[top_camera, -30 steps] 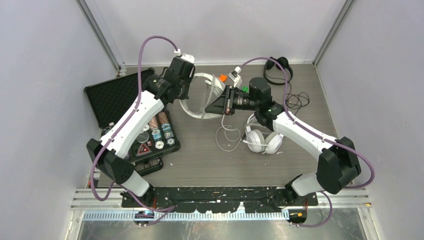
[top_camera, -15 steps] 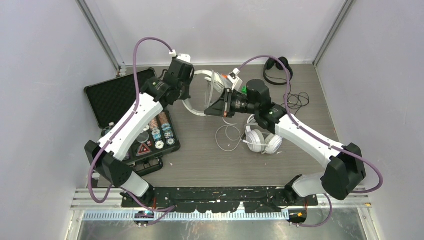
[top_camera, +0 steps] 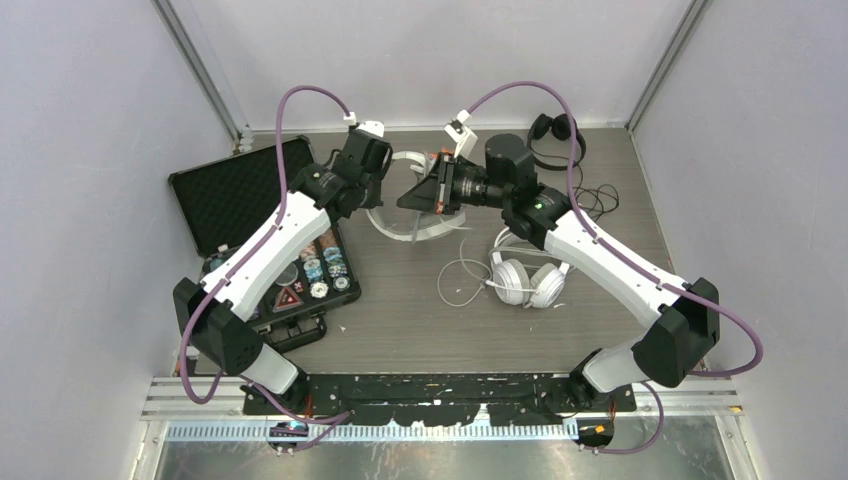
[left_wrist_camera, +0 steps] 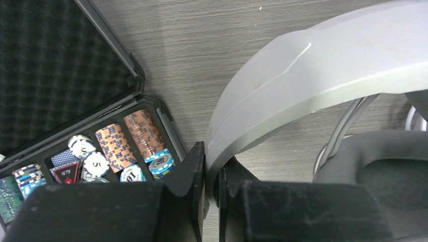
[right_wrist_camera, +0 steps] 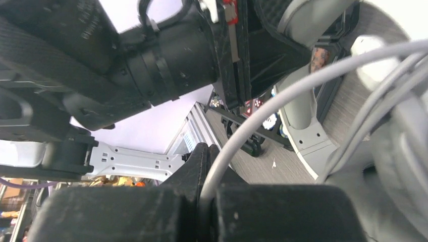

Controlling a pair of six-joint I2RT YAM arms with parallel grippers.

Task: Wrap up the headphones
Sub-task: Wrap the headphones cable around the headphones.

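My left gripper (top_camera: 375, 192) is shut on the headband of the pale grey headphones (top_camera: 418, 228), held above the table's back middle. In the left wrist view the band (left_wrist_camera: 313, 75) runs out from between the closed jaws (left_wrist_camera: 212, 174), with a dark ear cup (left_wrist_camera: 388, 174) to the right. My right gripper (top_camera: 408, 196) faces the left one and is shut on this headset's white cable (right_wrist_camera: 282, 96), which runs out of its closed jaws (right_wrist_camera: 209, 174). White headphones (top_camera: 525, 280) lie on the table with their cable looped beside them. Black headphones (top_camera: 555, 130) sit at the back right.
An open black case (top_camera: 230, 190) with poker chips (top_camera: 325, 265) lies at the left, under the left arm. A thin black cable (top_camera: 595, 200) is tangled near the right wall. The left wrist (right_wrist_camera: 166, 55) fills the top of the right wrist view.
The right gripper has shut on the white cable and moved up and toward the back. The grey headset has stayed almost in place with the left gripper.
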